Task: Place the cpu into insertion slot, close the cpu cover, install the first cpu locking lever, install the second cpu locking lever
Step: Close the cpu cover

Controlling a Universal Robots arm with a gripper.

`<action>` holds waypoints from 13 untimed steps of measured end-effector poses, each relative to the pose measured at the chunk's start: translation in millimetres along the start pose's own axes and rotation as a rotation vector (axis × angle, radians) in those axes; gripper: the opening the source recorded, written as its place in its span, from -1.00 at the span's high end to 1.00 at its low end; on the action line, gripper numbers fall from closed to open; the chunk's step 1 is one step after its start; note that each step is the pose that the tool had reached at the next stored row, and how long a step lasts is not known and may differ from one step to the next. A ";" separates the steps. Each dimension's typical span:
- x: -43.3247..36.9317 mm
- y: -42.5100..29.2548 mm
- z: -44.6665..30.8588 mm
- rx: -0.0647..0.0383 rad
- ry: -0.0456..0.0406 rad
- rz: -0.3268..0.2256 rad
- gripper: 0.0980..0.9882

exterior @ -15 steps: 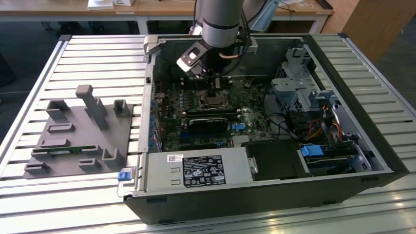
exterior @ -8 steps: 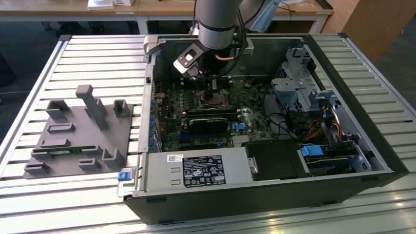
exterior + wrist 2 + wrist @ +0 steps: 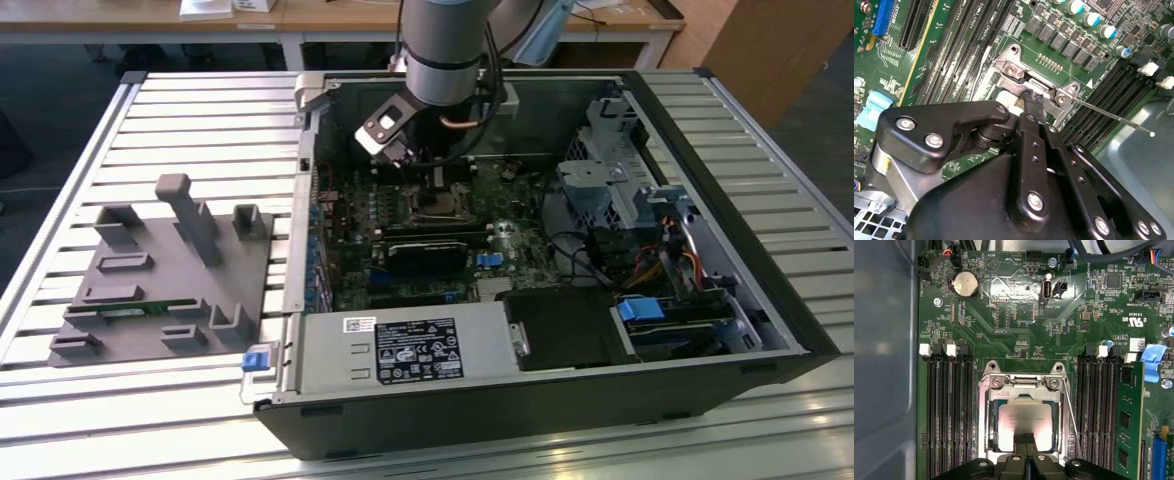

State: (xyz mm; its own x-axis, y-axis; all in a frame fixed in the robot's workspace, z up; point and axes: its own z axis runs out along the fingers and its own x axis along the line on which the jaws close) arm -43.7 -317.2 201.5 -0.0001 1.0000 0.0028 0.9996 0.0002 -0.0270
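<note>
Down in the socket on the motherboard [image 3: 1019, 340], your cpu [image 3: 1024, 422] already lies flat, framed by the cpu cover [image 3: 990, 415]. Treat the chip as light, stiff and delicate (smooth top, so edges only). The cover looks thin and hinged, best pressed at its rim. Your gripper [image 3: 1026, 439] has its jaws pinched together on nothing, tips at the cover's edge. The second wrist view adds a locking lever [image 3: 1114, 118] sticking out free.

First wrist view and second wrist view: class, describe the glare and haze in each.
In the first wrist view a pale sheen lies on the cpu and a hazy grey band lies beside the motherboard; in the second wrist view the locking lever shines as a thin bright line beyond the dark end effector.
</note>
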 end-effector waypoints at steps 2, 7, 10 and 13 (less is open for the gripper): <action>-0.1 0.0 1.3 0.000 -0.0005 0.000 0.98; 0.5 4.0 3.3 0.001 -0.0008 0.000 0.98; 1.1 5.3 3.0 0.000 -0.0001 0.000 0.98; 1.6 5.5 -2.0 -0.001 0.0018 0.000 0.98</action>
State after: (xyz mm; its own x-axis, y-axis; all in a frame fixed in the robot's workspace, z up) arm -38.1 -315.6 203.3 -0.0002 1.0000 0.0046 0.9997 0.0003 -0.0262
